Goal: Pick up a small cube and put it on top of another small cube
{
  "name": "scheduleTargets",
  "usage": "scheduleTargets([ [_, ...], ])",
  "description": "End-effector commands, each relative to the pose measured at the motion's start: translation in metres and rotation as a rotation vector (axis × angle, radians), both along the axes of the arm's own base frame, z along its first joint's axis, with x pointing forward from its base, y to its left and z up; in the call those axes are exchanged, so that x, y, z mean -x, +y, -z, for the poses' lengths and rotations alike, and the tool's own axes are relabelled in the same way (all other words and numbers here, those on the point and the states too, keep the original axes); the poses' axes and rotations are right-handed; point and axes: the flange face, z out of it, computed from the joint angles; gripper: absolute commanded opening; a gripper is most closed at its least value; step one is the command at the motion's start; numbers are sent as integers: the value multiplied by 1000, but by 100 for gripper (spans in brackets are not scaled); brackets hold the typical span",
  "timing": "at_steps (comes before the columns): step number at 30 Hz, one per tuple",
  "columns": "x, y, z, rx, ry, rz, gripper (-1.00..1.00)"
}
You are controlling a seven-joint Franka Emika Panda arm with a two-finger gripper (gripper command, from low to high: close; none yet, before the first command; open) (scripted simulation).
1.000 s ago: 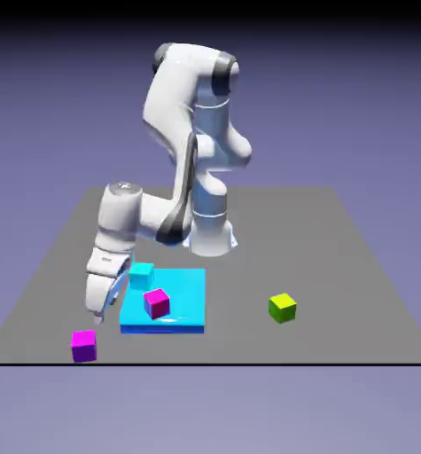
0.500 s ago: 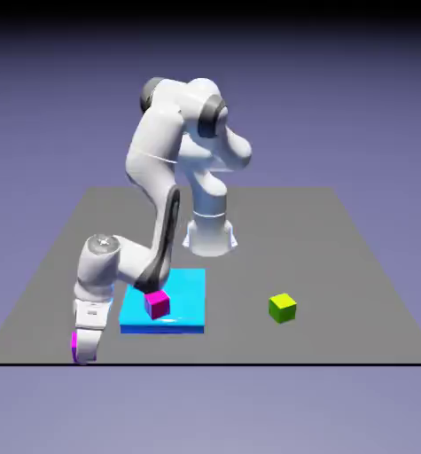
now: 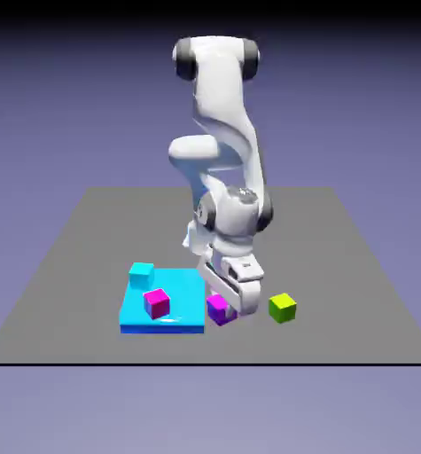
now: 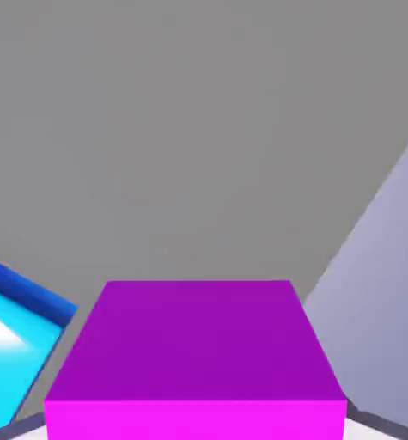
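Purple cube (image 3: pixel 220 309), tilted in the exterior view, is pinched by the fingers (image 3: pixel 231 310). It has no long side. The blue tray (image 3: pixel 183 297) holds a pink cube (image 3: pixel 157 304) and a light-blue cube (image 3: pixel 142 275).

My arm (image 3: pixel 221 97) is glossy white nearly all over, its links smooth and rounded, with dark grey caps on both sides of the topmost joint (image 3: pixel 215 58) and more dark grey at the elbow (image 3: pixel 265 208) lower down; my wrist (image 3: pixel 231 226) is a stubby white cylinder with a small greyish disc (image 3: pixel 241 193) on top, and my end effector (image 3: pixel 223 310) hangs from a white, block-like hand housing (image 3: pixel 235 279) with softened edges and a small dark marking (image 3: pixel 242 264) on its upper face
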Motion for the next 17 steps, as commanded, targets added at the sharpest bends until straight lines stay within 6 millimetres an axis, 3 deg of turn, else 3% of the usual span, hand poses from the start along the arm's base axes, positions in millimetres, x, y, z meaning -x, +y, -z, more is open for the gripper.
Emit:
scheduleTargets([
  [1, 18, 23, -4, 9, -7, -43, -100],
  [5, 99, 96, -13, 61, -49, -211, -100],
  [6, 99, 96, -13, 61, -49, -211, -100],
  [14, 89, 87, 55, 61, -49, -211, -100],
  [15, 89, 87, 55, 61, -49, -211, 100],
  [17, 89, 89, 46, 62, -51, -210, 100],
])
